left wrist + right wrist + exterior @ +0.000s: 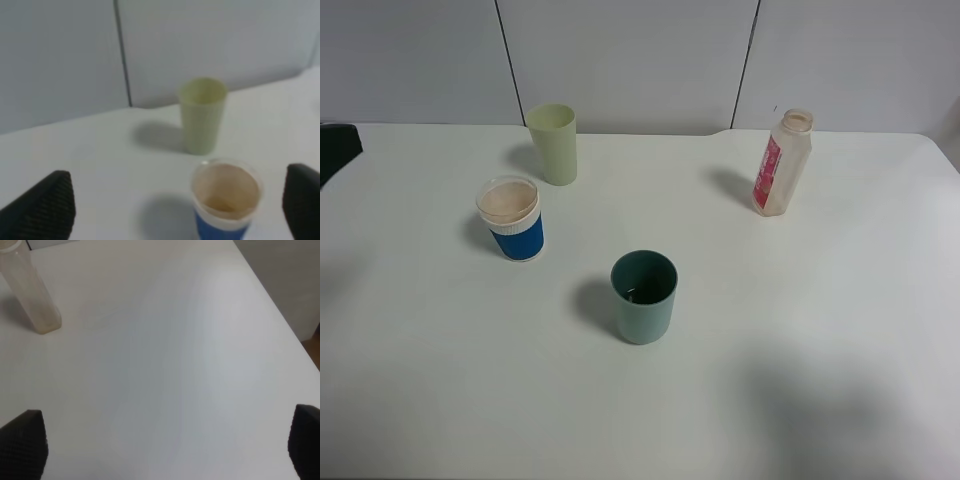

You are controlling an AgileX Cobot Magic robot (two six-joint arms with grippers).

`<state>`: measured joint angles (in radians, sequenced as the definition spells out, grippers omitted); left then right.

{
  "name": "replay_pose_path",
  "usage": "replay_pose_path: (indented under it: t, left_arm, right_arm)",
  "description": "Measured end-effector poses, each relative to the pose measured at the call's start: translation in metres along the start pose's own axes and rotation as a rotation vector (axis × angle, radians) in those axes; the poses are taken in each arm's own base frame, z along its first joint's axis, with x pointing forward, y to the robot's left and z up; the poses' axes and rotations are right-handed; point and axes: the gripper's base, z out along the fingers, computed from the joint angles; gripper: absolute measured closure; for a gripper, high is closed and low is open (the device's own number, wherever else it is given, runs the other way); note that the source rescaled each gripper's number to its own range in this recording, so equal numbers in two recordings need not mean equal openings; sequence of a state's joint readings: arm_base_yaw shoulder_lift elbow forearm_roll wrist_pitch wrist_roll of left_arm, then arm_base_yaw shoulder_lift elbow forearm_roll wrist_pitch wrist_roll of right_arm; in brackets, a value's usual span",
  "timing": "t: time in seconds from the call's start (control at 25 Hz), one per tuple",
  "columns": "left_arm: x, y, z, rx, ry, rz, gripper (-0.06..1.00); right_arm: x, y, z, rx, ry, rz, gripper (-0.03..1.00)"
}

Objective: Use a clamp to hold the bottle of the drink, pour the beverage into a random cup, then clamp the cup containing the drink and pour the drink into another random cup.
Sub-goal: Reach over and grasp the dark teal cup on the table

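The bottle (782,163) with its pink label stands capless and upright at the back right of the table; the right wrist view shows it (31,292) far ahead of my right gripper (162,447), which is open over bare table. The teal cup (644,296) stands mid-table with a trace of dark beverage (637,293) at its bottom. My left gripper (170,215) is open, fingers (42,210) spread wide, with the blue white-rimmed cup (226,200) just ahead between them. Neither clamp's jaws show in the exterior high view.
A pale yellow-green cup (552,143) stands at the back left, also seen beyond the blue cup (512,218) as the yellow-green cup (202,115). A black arm part (335,150) juts in at the left edge. The table's right edge (280,315) runs close by.
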<state>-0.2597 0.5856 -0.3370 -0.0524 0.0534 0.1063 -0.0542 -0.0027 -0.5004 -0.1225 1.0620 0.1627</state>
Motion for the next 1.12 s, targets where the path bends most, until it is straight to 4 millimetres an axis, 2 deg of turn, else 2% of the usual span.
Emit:
replay_pose_path:
  t: [0.2, 0.56, 1.12]
  left_arm:
    - [0.012, -0.013, 0.010, 0.097, 0.075, 0.023, 0.47]
    - [0.015, -0.045, 0.019, 0.293, 0.090, 0.010, 0.47]
    - [0.033, -0.077, 0.028, 0.445, 0.241, 0.013, 0.48]
  right_arm:
    - [0.000, 0.000, 0.000, 0.000, 0.000, 0.000, -0.01]
    - [0.000, 0.000, 0.000, 0.000, 0.000, 0.000, -0.01]
    - [0.000, 0.000, 0.000, 0.000, 0.000, 0.000, -0.01]
